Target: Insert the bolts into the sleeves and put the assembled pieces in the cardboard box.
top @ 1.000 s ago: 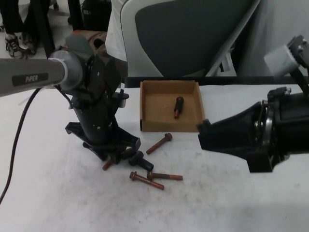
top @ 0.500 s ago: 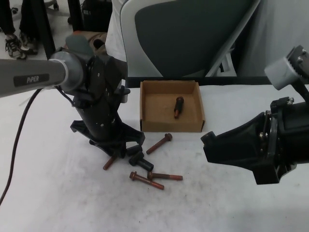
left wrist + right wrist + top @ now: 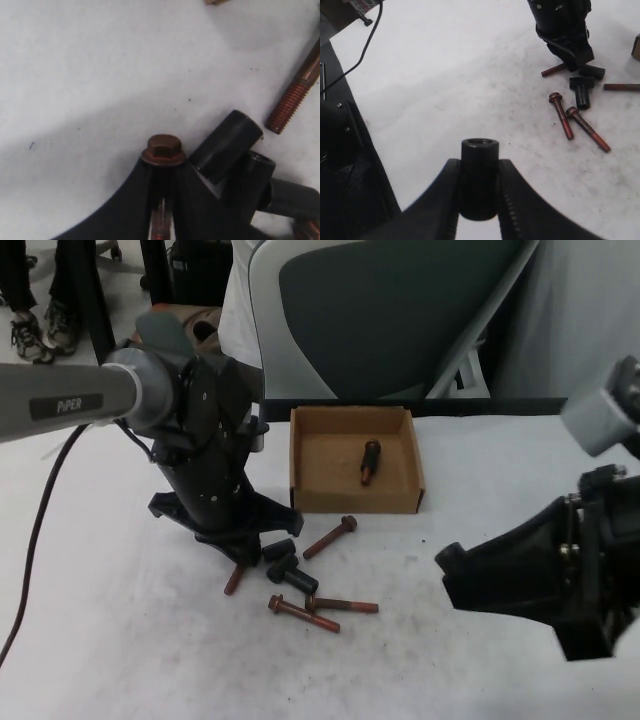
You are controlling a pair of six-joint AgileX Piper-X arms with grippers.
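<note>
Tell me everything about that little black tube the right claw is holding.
The black sleeve is a short, matte cylinder with a round hole in its visible end. It sits between the right claw's two fingers, which press its sides, its holed end sticking out past them. It is held above the white bench, touching nothing else.

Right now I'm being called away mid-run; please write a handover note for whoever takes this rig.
Left claw: shut on a copper-coloured hex-head bolt, low over the white bench.
Right claw: shut on a black cylindrical sleeve.
Brown cardboard box: one assembled piece inside.
Loose before the box: three more bolts, a few sleeves.
Done: one piece boxed.
To do: join the held bolt and sleeve, box them, repeat for the rest.
</note>
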